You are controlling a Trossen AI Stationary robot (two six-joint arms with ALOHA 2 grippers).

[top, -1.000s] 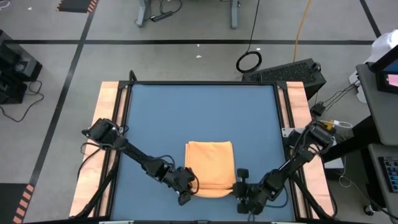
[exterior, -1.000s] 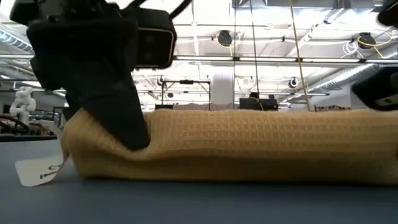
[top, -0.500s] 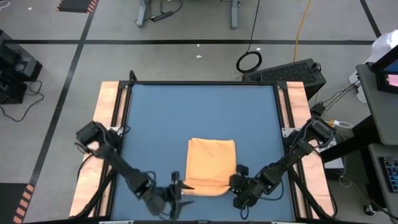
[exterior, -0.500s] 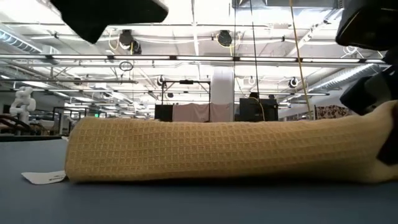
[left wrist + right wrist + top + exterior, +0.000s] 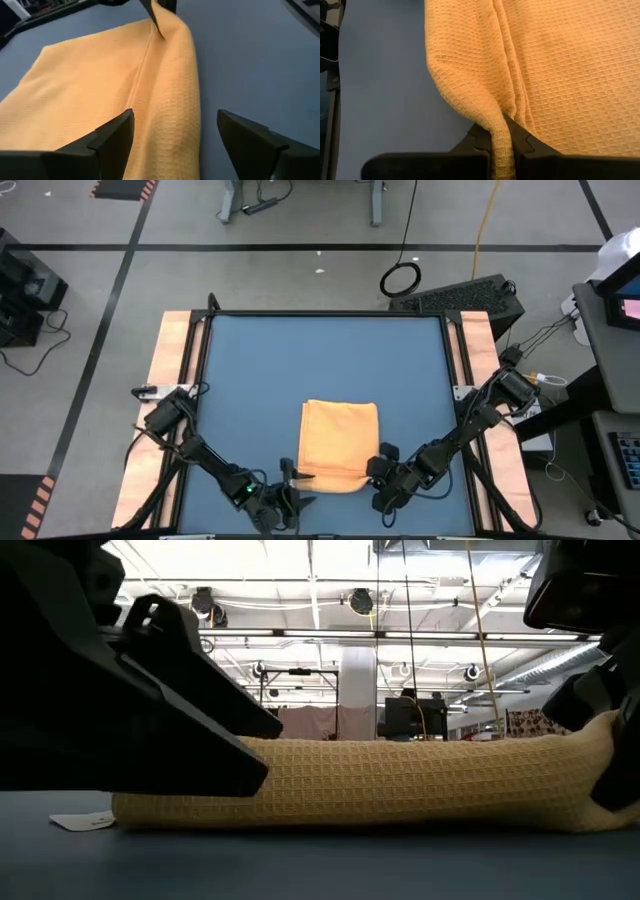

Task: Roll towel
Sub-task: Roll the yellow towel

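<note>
The orange-yellow towel [image 5: 340, 442] lies folded on the blue table top [image 5: 260, 380], its near edge rolled into a thick ridge [image 5: 400, 780]. Its white tag [image 5: 84, 822] lies on the table at the ridge's left end. My left gripper [image 5: 294, 487] stands open at that left end. In the left wrist view its fingers [image 5: 112, 142] stand on either side of the ridge [image 5: 172, 100]. My right gripper [image 5: 379, 473] is shut on the towel at the ridge's right end. My right gripper pinches a bunched fold of several layers at the towel's near right corner [image 5: 501, 131] between its two fingers. The fingers slant down from the table's near right side. That corner [image 5: 600, 735] is raised a little; the rest of the towel lies on the table. Whether my left gripper touches the towel, I cannot tell.
Pale wooden rails [image 5: 172, 360] run along the table's left and right sides. The far half of the blue top [image 5: 320, 350] lies beyond the towel. Off the table at the far right stand a black case [image 5: 470, 298] and a desk [image 5: 610, 300].
My left gripper has let go of the towel's near left corner, rolled its wrist and opened. It now stands low at the ridge's left end, which has settled flat. The right end of the ridge has risen slightly in my right gripper.
</note>
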